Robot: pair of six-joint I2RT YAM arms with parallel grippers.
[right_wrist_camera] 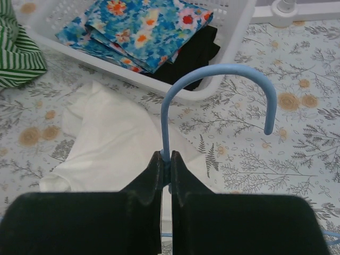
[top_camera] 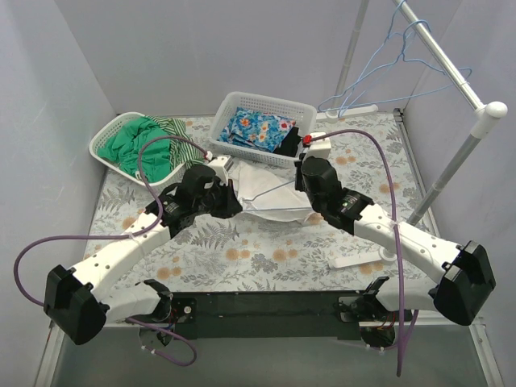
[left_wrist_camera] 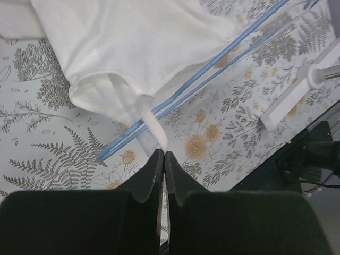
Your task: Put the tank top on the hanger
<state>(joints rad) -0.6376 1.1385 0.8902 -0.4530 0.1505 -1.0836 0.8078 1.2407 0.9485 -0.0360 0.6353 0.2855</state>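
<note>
Grips a strap of the white tank top (left_wrist_camera: 133,48) in the closed left pincer (left_wrist_camera: 162,155); clamps the pale-blue hanger (right_wrist_camera: 212,69) just below its hook in the right pincer (right_wrist_camera: 166,158). Lies crumpled on the floral worktop (left_wrist_camera: 53,149), between both pincers, near the white basket (right_wrist_camera: 234,32)

Black left gripper (left_wrist_camera: 163,154) is pinched tight on a thin strap of the floppy white cloth tank top (left_wrist_camera: 138,48). The pale-blue wire hanger (left_wrist_camera: 186,86) runs diagonally underneath, above the fern-print tablecloth (left_wrist_camera: 48,154).
</note>
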